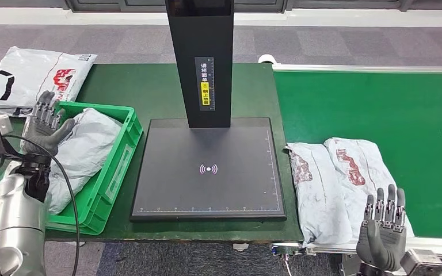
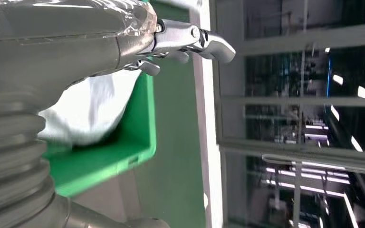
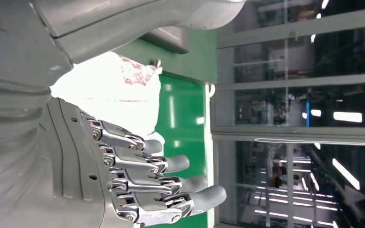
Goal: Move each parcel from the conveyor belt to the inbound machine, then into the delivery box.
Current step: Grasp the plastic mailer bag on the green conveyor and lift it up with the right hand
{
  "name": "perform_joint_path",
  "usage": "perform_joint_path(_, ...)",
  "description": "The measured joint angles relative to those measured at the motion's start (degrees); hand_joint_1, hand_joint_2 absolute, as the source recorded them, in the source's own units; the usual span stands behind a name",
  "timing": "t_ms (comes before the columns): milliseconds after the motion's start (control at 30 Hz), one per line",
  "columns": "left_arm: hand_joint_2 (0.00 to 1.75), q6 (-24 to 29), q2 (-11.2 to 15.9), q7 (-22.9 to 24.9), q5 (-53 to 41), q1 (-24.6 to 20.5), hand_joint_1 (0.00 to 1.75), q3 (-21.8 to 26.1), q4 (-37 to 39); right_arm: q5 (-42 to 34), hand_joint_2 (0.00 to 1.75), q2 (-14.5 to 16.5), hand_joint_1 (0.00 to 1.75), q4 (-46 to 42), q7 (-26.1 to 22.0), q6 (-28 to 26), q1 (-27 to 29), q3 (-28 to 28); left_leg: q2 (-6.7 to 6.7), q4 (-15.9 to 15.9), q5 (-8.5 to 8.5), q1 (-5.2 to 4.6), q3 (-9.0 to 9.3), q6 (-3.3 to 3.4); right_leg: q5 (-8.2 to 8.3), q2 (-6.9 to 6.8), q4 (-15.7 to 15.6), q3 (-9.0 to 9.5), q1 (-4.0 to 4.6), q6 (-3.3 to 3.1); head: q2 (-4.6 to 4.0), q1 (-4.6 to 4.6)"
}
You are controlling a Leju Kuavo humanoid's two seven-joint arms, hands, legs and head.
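I am looking down through the head view, and my left hand [image 1: 45, 127] is hovering at the left of the frame over the green delivery box [image 1: 113, 172], fingers spread and grasping nothing. A grey parcel [image 1: 80, 155] is lying inside that box, just right of the hand; in the left wrist view the same pale parcel [image 2: 92, 107] is sitting in the green box [image 2: 119, 161] beneath my fingers [image 2: 209, 45], which are extended with nothing between them.

My right hand [image 1: 383, 230] is showing at the lower right of the frame, fingers apart and released. It is sitting at the near edge of the green conveyor belt [image 1: 380, 103], just beside the lower right corner of a crumpled grey parcel with red print [image 1: 339, 178]; I cannot tell whether it is touching it. In the right wrist view the fingers [image 3: 166, 183] are fanning out over the belt [image 3: 180, 109] next to that white-and-red parcel [image 3: 114, 95].

The inbound machine [image 1: 207, 167] is standing in the centre of the frame, its black plate bare. Another printed bag [image 1: 29, 77] is lying at the upper left on the dark green table [image 1: 149, 86].
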Motion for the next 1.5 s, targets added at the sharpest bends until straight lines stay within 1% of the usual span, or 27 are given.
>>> perform_joint_path(100,1.75,-0.28,-0.89,0.43,0.85,1.24,0.00,0.00,-0.98,0.51,1.75,0.00,0.00,0.26,0.02,-0.01,-0.04,-0.09,0.03,0.00,0.00,0.00,0.00,0.01,0.00,0.02,0.00,-0.01,0.00,0.00,0.00,0.00)
perform_joint_path(267,1.75,-0.28,-1.45,0.68,1.44,1.97,0.00,0.00,-1.96,0.68,1.75,0.00,0.00,0.37,0.02,0.00,-0.05,-0.11,0.01,0.00,0.00,0.00,0.00,0.00,0.00,0.00,0.00,-0.01,0.01,0.00,0.00,0.00)
perform_joint_path(700,1.75,-0.28,-1.88,0.71,1.52,2.17,0.00,0.00,-2.57,0.73,1.75,0.00,0.00,0.37,0.02,-0.01,-0.05,-0.14,0.00,0.00,0.00,0.00,0.00,0.00,0.00,0.01,0.00,-0.01,0.02,0.00,0.00,0.00)
perform_joint_path(1033,1.75,-0.29,-1.94,0.77,1.51,2.31,0.00,-0.01,-2.68,2.47,1.75,0.00,0.00,0.40,0.23,-0.73,-0.09,-0.14,0.00,0.00,0.00,0.00,0.00,0.00,0.00,0.01,0.00,-0.01,0.02,0.00,0.00,0.00)
perform_joint_path(1100,1.75,-0.08,-2.43,0.40,0.74,3.07,0.00,-0.22,-3.61,6.85,1.75,-0.07,0.00,0.70,1.05,-2.95,-0.42,-0.14,0.03,0.00,0.00,0.00,0.01,0.00,0.00,0.03,0.00,-0.01,0.02,0.00,0.00,0.00)
perform_joint_path(1133,1.75,0.33,-3.04,-0.06,-0.19,3.85,0.00,-0.61,-4.58,10.48,1.75,-0.20,0.00,1.12,1.80,-4.93,-0.85,-0.14,0.05,0.00,0.00,0.00,0.02,0.00,0.01,0.04,0.00,-0.01,0.00,0.00,0.00,0.00)
perform_joint_path(1200,1.75,1.88,-5.07,-1.40,-3.04,6.26,0.00,-2.50,-7.33,19.18,1.75,-0.88,0.00,2.78,3.91,-9.82,-2.81,-0.14,0.07,0.01,-0.01,-0.01,0.03,0.01,0.02,0.06,0.00,-0.01,-0.05,0.02,0.00,0.00)
perform_joint_path(1233,1.75,3.02,-6.42,-2.28,-4.85,7.80,0.00,-4.19,-9.10,24.00,1.75,-1.55,0.00,4.17,5.39,-12.59,-4.39,-0.12,0.07,0.01,0.00,-0.03,0.02,0.03,0.04,0.07,-0.01,-0.01,-0.11,0.05,0.00,0.00)
perform_joint_path(1300,1.75,5.99,-9.52,-4.22,-9.11,11.52,0.00,-8.98,-13.02,33.73,1.75,-3.43,0.00,7.74,9.40,-18.23,-8.74,0.23,0.07,0.02,0.01,-0.11,0.02,0.11,0.09,0.05,-0.01,0.01,-0.25,0.16,0.00,0.01)
perform_joint_path(1367,1.75,9.21,-12.64,-6.19,-13.25,15.45,0.00,-14.89,-16.77,43.28,1.75,-5.86,0.00,12.29,14.69,-23.12,-14.08,1.16,0.07,0.04,0.03,-0.24,-0.01,0.25,0.15,0.06,-0.02,0.03,-0.39,0.31,0.00,0.01)
perform_joint_path(1433,1.75,11.27,-15.14,-7.84,-15.43,18.95,0.00,-21.03,-19.59,51.15,1.75,-8.41,0.00,17.53,19.89,-26.38,-19.90,2.38,0.11,0.09,0.03,-0.34,-0.03,0.41,0.23,0.11,-0.04,0.00,-0.49,0.46,0.00,0.00)
perform_joint_path(1500,1.75,11.88,-17.19,-9.22,-15.89,21.61,0.00,-26.24,-21.30,57.39,1.75,-11.35,0.00,23.56,24.10,-28.53,-25.62,3.85,0.11,0.14,0.06,-0.37,-0.12,0.55,0.31,0.13,-0.05,0.00,-0.53,0.59,0.00,0.01)
